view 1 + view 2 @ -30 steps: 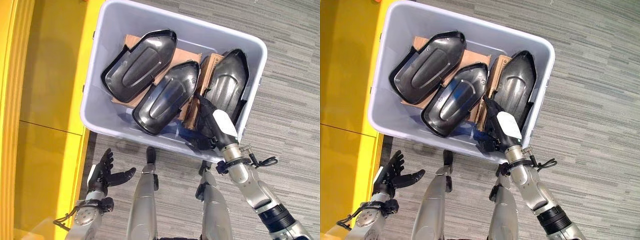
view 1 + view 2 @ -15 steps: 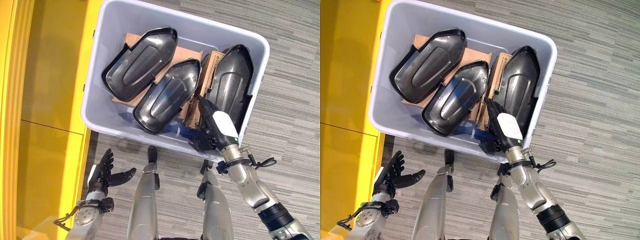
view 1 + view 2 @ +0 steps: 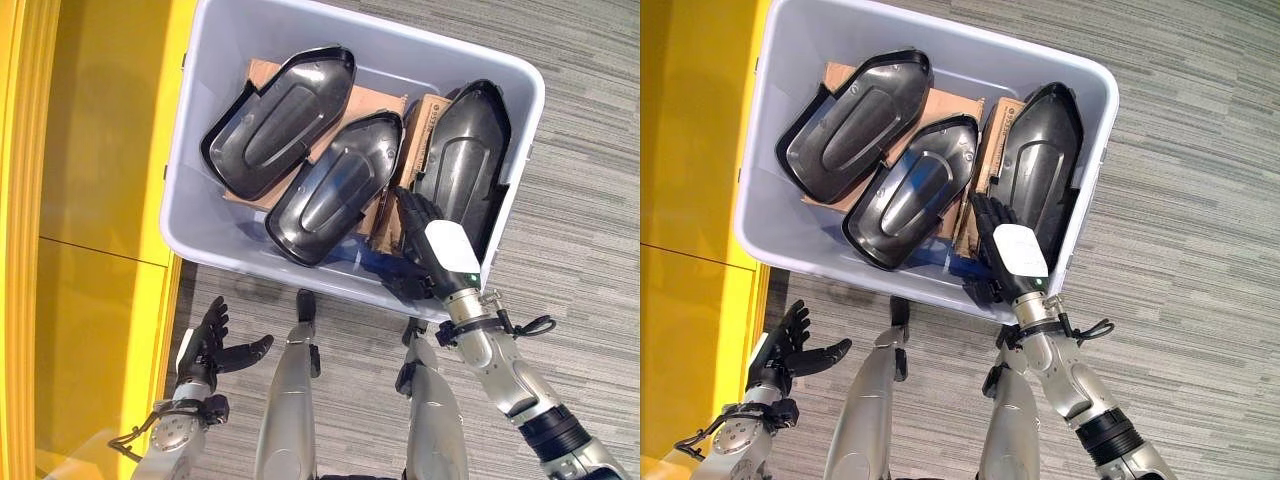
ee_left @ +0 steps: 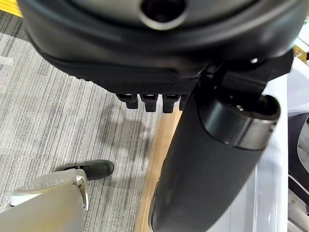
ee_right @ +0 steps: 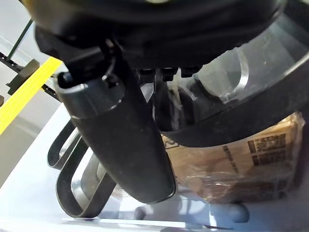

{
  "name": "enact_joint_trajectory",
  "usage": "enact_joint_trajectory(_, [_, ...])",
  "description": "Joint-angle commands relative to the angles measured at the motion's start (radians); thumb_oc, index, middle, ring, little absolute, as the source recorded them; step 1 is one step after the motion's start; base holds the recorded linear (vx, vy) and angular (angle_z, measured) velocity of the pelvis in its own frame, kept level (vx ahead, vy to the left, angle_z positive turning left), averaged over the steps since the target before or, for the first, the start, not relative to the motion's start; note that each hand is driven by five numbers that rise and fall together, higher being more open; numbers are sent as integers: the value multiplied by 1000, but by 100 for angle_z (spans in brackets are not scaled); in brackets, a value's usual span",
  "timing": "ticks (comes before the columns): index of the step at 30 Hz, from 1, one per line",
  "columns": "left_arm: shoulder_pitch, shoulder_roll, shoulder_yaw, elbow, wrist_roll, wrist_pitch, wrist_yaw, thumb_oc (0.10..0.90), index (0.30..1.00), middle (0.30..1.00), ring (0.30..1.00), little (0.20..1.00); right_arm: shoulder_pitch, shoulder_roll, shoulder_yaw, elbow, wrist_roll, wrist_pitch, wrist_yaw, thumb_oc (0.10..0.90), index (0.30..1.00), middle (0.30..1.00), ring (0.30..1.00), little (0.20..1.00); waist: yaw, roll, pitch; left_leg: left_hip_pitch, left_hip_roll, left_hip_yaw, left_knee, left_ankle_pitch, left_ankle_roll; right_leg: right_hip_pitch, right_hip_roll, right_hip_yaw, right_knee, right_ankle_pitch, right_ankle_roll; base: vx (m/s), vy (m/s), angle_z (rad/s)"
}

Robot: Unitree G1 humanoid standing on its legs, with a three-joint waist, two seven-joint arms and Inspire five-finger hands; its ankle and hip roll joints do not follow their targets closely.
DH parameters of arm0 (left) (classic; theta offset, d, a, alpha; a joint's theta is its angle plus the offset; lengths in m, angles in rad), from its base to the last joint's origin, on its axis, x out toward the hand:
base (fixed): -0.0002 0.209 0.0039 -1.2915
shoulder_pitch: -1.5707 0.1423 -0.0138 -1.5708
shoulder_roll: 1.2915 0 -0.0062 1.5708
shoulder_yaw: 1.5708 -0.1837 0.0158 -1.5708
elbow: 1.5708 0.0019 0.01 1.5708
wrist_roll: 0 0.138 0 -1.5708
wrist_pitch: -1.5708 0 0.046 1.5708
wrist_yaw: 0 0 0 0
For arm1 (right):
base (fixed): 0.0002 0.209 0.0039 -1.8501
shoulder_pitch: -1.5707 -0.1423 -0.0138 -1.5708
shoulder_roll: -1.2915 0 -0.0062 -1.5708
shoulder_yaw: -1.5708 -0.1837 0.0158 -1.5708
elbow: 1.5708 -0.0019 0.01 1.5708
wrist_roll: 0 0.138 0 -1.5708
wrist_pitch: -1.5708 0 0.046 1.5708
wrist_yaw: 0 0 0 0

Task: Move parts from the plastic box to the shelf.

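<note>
Grey plastic box [image 3: 190, 190] sits on the carpet, w/ the yellow shelf [image 3: 90, 200] right against its left wall. Three black parts lie inside on cardboard: one [image 3: 278, 120] nearest the shelf side, one [image 3: 335, 188] mid-box, and a third [image 3: 462, 165] against the wall away from the shelf. My right hand [image 3: 428, 250] reaches over the box's near rim, fingers open beside that third part's near edge; thumb beside it. My left hand [image 3: 210, 345] hangs outside the box near the shelf, fingers spread, holding nothing.
</note>
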Motion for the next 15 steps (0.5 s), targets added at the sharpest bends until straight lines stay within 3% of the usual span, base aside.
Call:
enact_joint_trajectory(1, [76,53,19,-71,23,-55,33,900,1000,1000,1000,1000,17,-56,-64,-191,-5,-68,-71,900,1000,1000,1000,1000,-26,24,-13,5,26,39,-51,13,1,72,-61,-18,166,-192,53,0,0,0])
enact_joint_trajectory(15, [54,56,5,-91,0,-50,29,900,1000,1000,1000,1000,-127,-24,-46,-244,160,-103,-83,900,1000,1000,1000,1000,-11,23,-13,26,24,39,-52,12,2,91,-62,-20,171,-199,48,0,0,0])
